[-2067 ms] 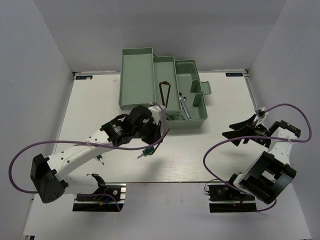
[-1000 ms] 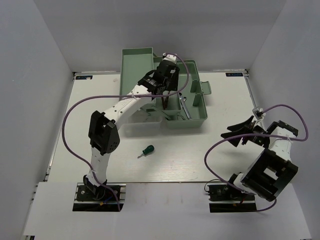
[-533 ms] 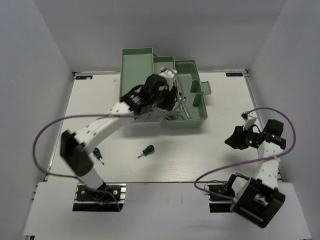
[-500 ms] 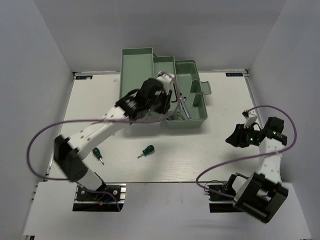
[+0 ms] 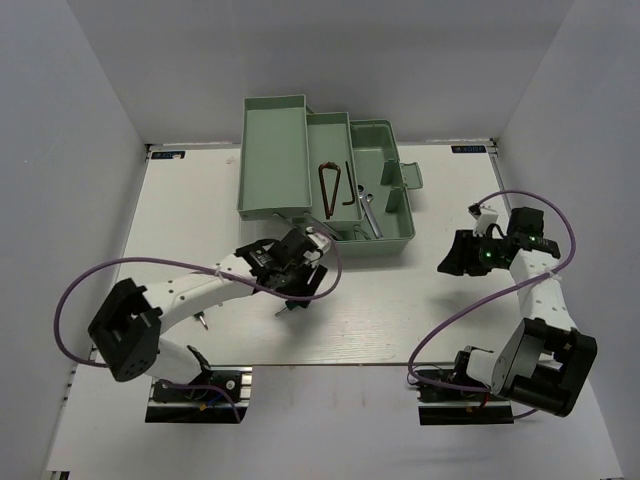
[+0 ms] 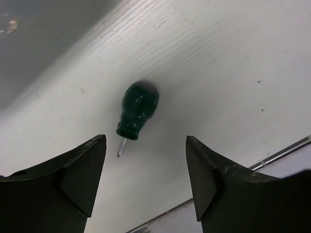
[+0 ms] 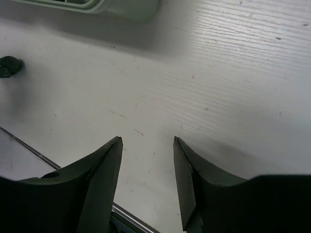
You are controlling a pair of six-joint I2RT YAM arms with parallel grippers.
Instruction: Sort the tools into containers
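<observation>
Screwdrivers total two, both on the table (image 5: 450,330): one screwdriver (image 6: 137,109) lies untouched between the spread fingers of the left gripper (image 6: 144,141), and the other screwdriver (image 5: 203,321) lies left of it. Three hex keys (image 5: 330,186) (image 5: 348,196) lie in the toolbox (image 5: 400,238). Right gripper (image 7: 147,141) hangs spread above the table.

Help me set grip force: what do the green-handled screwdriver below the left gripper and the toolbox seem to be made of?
The screwdriver has a dark green handle with a soft sheen, likely moulded plastic; its thin silvery tip looks like bare metal. The toolbox is uniform pale mint, matte, thin-walled: painted sheet metal or plastic, cannot tell which.
</observation>
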